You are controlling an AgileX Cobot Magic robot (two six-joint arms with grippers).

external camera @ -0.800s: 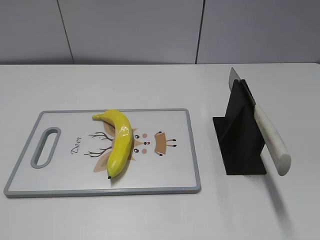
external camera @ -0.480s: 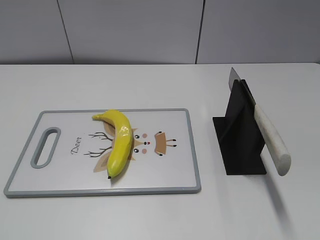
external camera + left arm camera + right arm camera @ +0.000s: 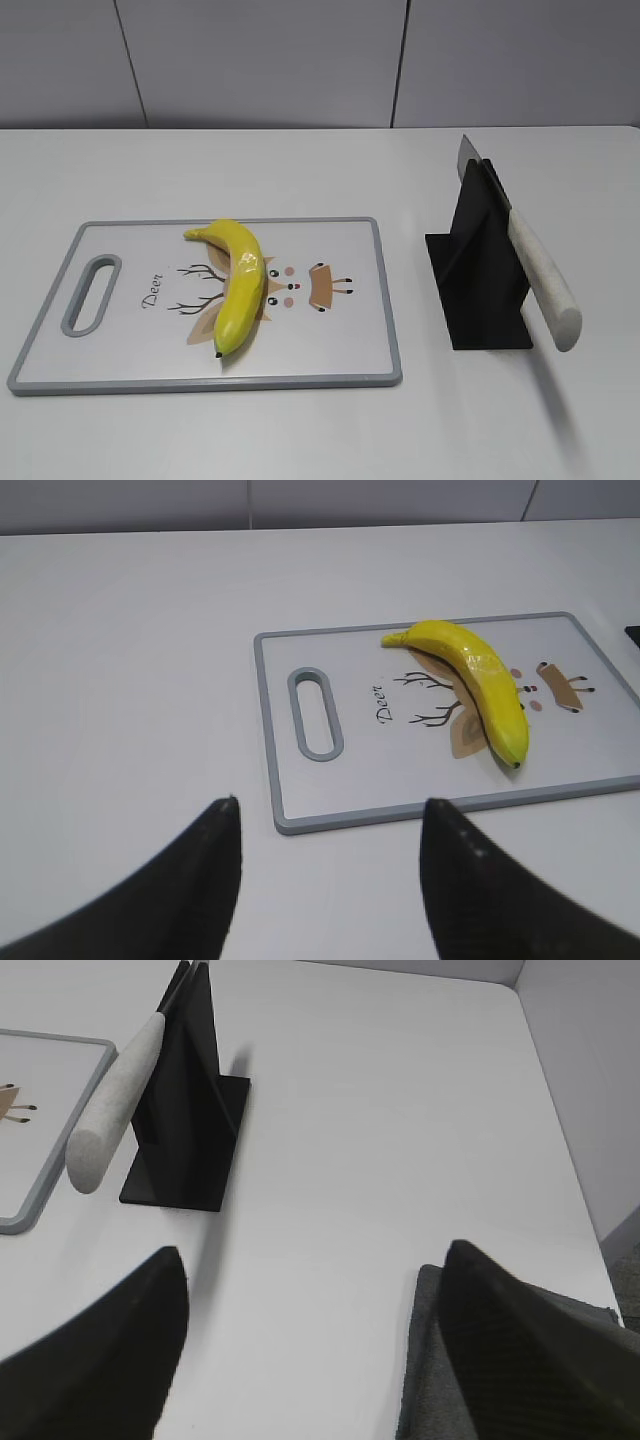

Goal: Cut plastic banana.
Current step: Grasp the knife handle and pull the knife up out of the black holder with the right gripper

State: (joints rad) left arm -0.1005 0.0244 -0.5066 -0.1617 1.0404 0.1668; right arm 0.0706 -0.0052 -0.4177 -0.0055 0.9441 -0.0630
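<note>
The plastic banana [image 3: 238,282] is glossy yellow with dark tips and lies whole on a white cutting board [image 3: 130,340] with a grey rim and a deer print. It also shows in the left wrist view [image 3: 480,685]. A knife with a pale speckled handle [image 3: 545,280] leans in a black stand [image 3: 480,270], handle toward the front; it also shows in the right wrist view [image 3: 115,1100]. My left gripper [image 3: 330,815] is open and empty, short of the board's near edge. My right gripper [image 3: 315,1260] is open and empty over bare table, right of the stand. Neither arm shows in the exterior view.
The board has a slot handle [image 3: 90,293] at its left end. The white table meets a grey panelled wall [image 3: 300,60] at the back. A grey mat [image 3: 450,1390] lies at the table's near right edge under my right finger.
</note>
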